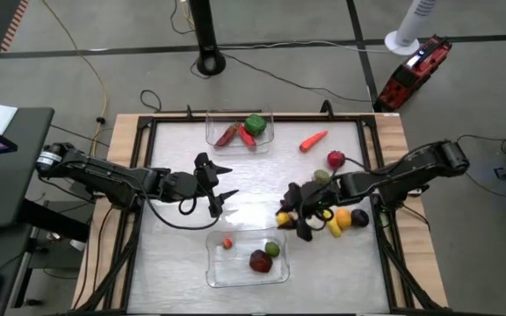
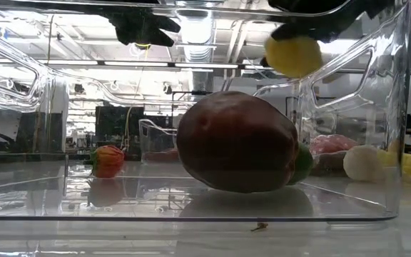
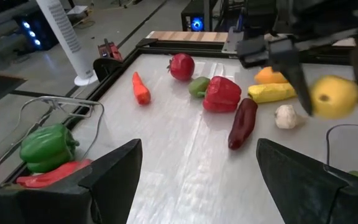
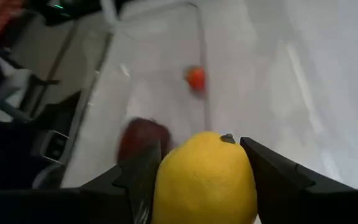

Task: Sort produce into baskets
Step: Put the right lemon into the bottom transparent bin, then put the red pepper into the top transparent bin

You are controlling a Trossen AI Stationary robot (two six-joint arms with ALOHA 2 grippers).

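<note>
My right gripper (image 1: 286,219) is shut on a yellow lemon (image 4: 205,177) and holds it in the air just past the right far corner of the near clear bin (image 1: 210,261). That bin holds a dark red apple (image 1: 259,261), a green piece (image 1: 272,249) and a small orange piece (image 1: 227,243). The far clear bin (image 1: 209,132) holds a green pepper (image 1: 254,124) and a red chili (image 1: 227,135). My left gripper (image 1: 226,183) is open and empty over the table's middle, between the two bins. My right gripper pinches the lemon's two opposite sides (image 4: 166,180) between its two fingers (image 3: 294,68). The fingers slant down from the table's right. The lemon is lifted clear of the table and shows above the bin wall in the low view (image 2: 293,56).
Loose produce lies on the table's right half: an orange carrot (image 1: 313,140), a red fruit (image 1: 336,159), a red pepper (image 3: 222,93), a dark purple piece (image 3: 242,123), a whitish piece (image 3: 285,116) and yellow and orange pieces (image 1: 342,219). Bare table lies left of the bins.
</note>
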